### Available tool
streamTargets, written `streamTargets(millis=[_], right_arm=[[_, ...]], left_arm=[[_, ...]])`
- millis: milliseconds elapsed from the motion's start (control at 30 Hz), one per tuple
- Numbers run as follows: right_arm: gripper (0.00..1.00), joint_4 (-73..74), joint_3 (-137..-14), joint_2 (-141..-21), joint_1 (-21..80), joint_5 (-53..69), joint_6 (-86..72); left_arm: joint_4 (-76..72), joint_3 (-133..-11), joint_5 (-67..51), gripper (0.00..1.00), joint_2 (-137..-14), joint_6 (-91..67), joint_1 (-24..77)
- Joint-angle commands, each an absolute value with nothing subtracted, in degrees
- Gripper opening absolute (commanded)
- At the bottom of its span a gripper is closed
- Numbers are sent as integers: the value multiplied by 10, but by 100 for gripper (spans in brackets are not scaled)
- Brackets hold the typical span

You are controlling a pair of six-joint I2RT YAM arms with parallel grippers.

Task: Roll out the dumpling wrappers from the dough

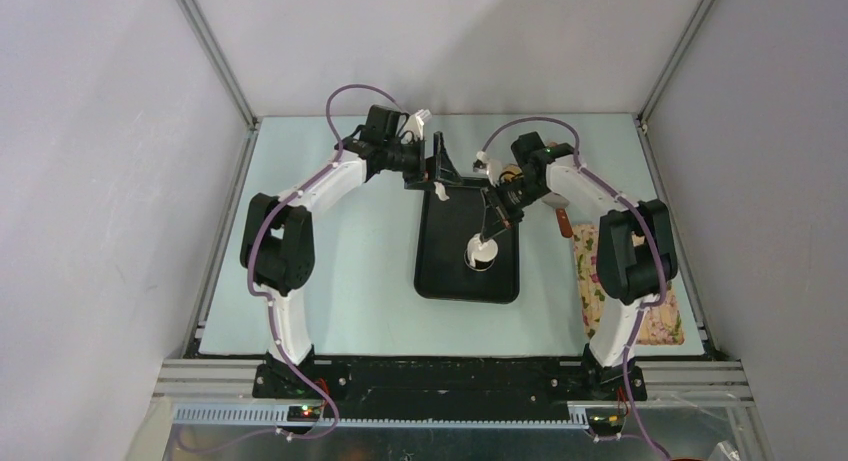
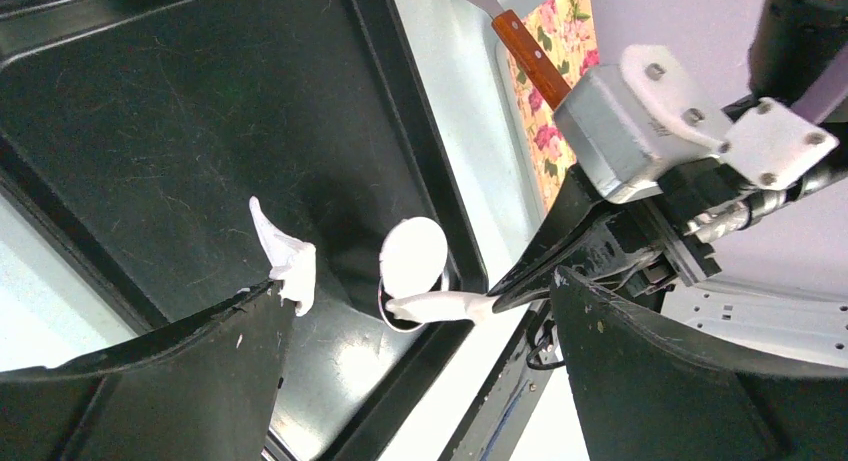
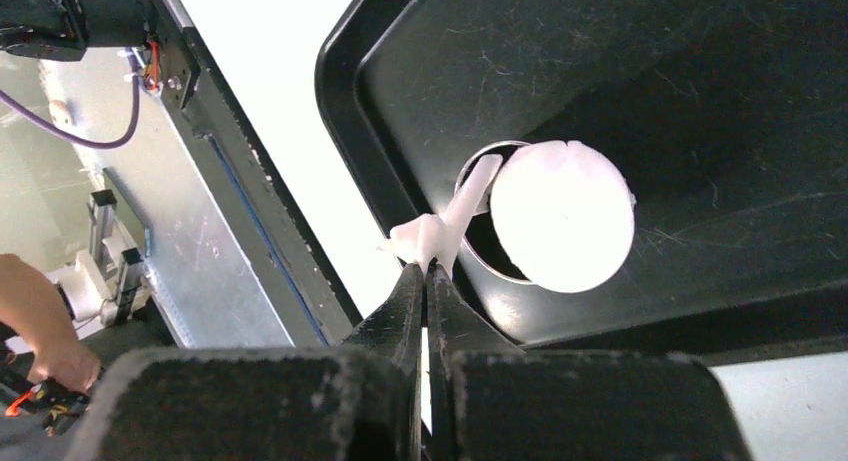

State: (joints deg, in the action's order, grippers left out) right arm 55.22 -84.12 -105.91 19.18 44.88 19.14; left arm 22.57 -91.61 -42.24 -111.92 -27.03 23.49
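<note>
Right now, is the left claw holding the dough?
No, the left claw is wide open over the tray; the right claw pinches the dough.

A: Where's the top camera?
B: High above the near edge, facing down over the whole table [image 1: 330,281], far off.
A: And the wrist ones?
B: Close over the tray [image 2: 150,131], one from each side; both share the dough [image 3: 562,216].
</note>
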Motion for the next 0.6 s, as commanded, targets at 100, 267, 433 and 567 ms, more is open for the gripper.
streamTargets(millis=[100,267,433,567], right_arm=[[0,593,-903,-1091,182,574,210],[0,584,-981,-1086,143,583,179],[0,510,-1009,-1109,136,519,117],[37,436,-1019,-1157,138,462,70]], left_arm=[[209,-916,-436,100,-1083,-276,233],[209,-918,-434,100,-1086,-275,232],[209,-934,-429,100,-1099,-281,228],[209,-953,-417,100,-1117,-283,228]])
